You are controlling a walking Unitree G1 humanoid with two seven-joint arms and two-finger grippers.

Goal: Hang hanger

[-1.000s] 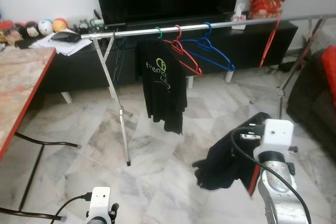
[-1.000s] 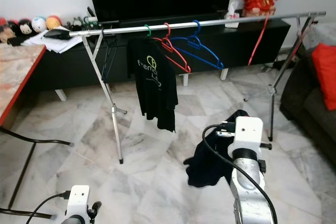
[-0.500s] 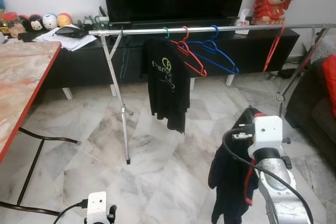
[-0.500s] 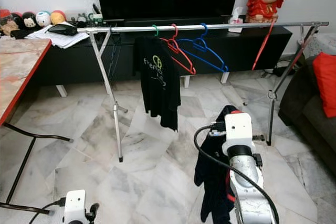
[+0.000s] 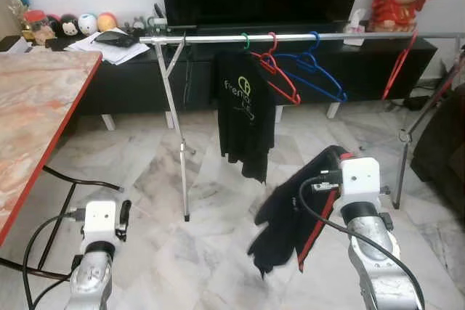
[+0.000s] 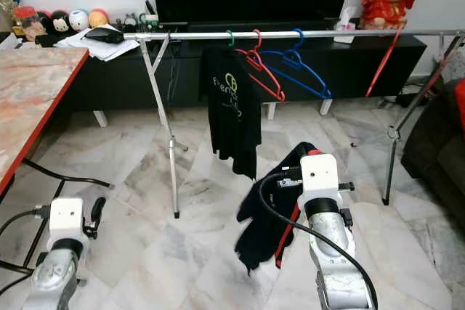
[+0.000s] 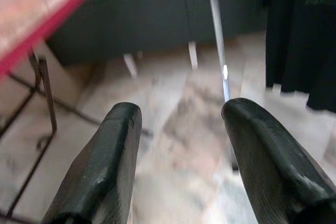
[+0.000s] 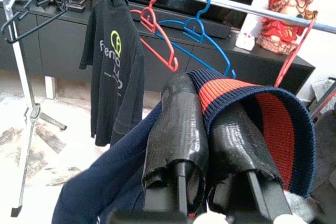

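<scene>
A silver rail (image 5: 211, 37) carries a black T-shirt (image 5: 244, 110) on a green hanger, a bare red hanger (image 5: 281, 79) and a bare blue hanger (image 5: 318, 78). Another red hanger (image 5: 397, 70) hangs slanted near the rail's right end. My right gripper (image 8: 206, 103) is shut on the red-and-navy collar of a dark navy garment (image 5: 285, 217). That garment swings low in front of the rack, below the T-shirt, and a red strip shows along its edge. My left gripper (image 7: 178, 116) is low at the left, open, with nothing between its fingers.
A marble table (image 5: 33, 107) with a red edge stands at the left. The rack's leg (image 5: 178, 150) comes down mid-floor. A black TV console (image 5: 138, 85) runs behind the rail and a dark sofa (image 5: 447, 147) sits at the right. The rail is bare between the blue and far red hangers.
The camera shifted, so the rack sits further right. My left arm rose into view. The garment in my right gripper swung from hanging straight down out to the left.
</scene>
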